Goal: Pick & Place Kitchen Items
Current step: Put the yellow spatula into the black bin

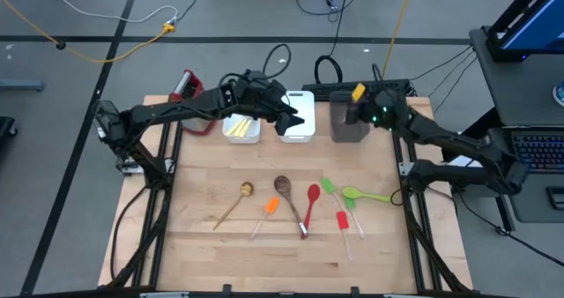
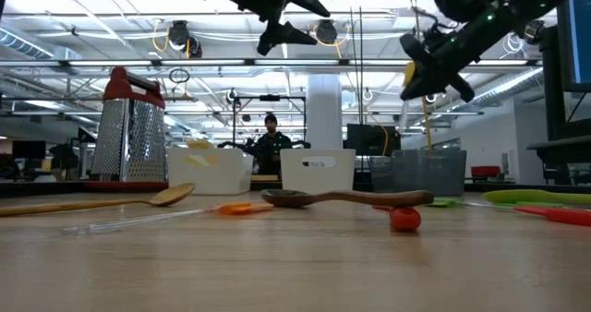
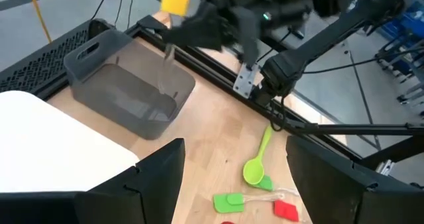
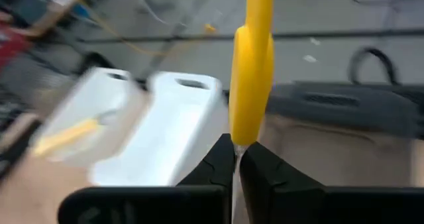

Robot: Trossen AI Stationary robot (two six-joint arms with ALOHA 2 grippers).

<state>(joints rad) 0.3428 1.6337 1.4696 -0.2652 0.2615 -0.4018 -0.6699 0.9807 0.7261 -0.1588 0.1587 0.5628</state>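
Eight utensils [image 1: 310, 208] lie on the table; right jaws pinch one yellow spatula [image 4: 252, 65], left jaws open.

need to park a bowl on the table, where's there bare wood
Bare wood: the whole near strip below the utensils, and the left side between the table edge and the wooden spoon. Crowded: the middle row from that spoon across to the lime-green spoon, and the back edge with the white bins and grey bin.
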